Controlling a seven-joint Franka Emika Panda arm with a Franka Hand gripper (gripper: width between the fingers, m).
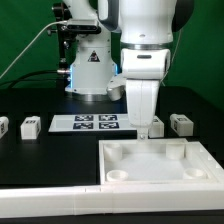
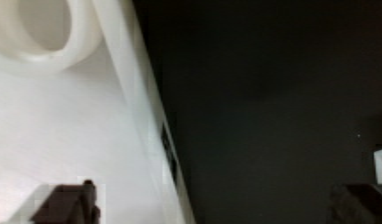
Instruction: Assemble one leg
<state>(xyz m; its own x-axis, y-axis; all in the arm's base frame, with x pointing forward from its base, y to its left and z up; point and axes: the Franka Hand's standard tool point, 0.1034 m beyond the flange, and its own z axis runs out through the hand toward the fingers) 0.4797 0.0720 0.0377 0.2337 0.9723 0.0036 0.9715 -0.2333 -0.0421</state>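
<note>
Where the exterior view's left edge cuts the black table [image 1: 40,160], one leg [image 1: 3,127] shows only in part. A second leg [image 1: 30,127] stands near it, then the marker board [image 1: 85,123]. The gripper [image 1: 143,129] hangs at the far rim of the white panel [image 1: 185,150], its tips hard to make out there. A third leg [image 1: 157,125] stands just beside it and a fourth leg [image 1: 181,124] is further right. In the blurred wrist view the fingertips [image 2: 63,205] stand wide apart with nothing between them, over the panel's edge and bare table. A corner socket [image 2: 46,30] is cut off.
</note>
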